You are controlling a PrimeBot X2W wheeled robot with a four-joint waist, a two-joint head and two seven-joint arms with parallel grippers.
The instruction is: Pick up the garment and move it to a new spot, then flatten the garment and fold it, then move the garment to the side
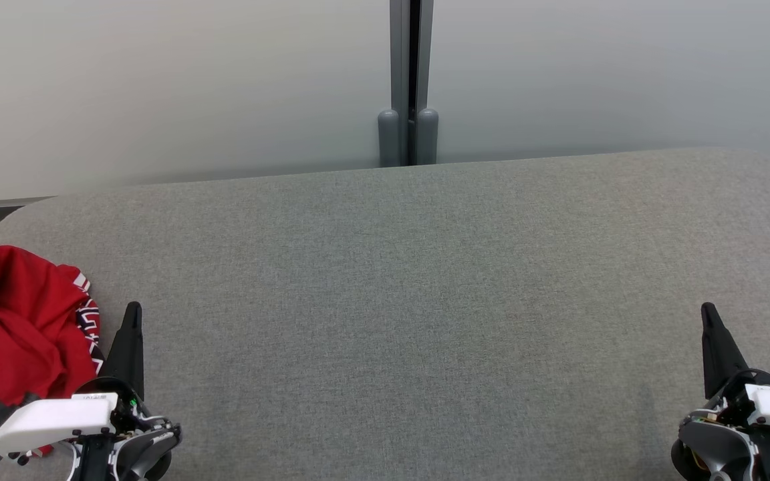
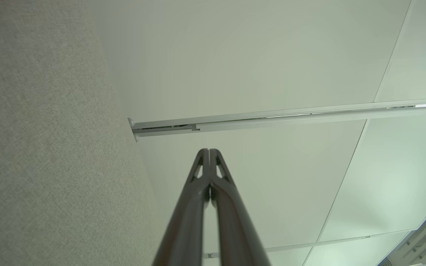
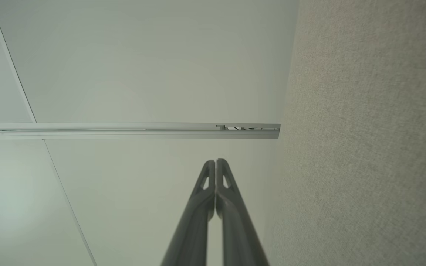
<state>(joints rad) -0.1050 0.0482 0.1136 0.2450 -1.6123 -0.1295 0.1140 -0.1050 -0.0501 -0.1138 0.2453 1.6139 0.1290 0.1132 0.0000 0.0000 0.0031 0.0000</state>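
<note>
The garment (image 1: 14,327) is a crumpled red piece with white and dark lettering, lying at the far left edge of the grey fabric table (image 1: 412,300). My left gripper (image 1: 133,308) stands just right of it at the lower left, fingers shut and empty. In the left wrist view the left gripper (image 2: 209,150) has its fingertips pressed together. My right gripper (image 1: 707,308) stands at the lower right, far from the garment, also shut with nothing held. The right wrist view shows the right gripper (image 3: 215,161) with its tips touching.
A pale wall (image 1: 158,87) with a grey vertical post (image 1: 410,80) rises behind the table's far edge. The table's corners are rounded. Both wrist views look along the table surface toward the wall panels (image 2: 272,55).
</note>
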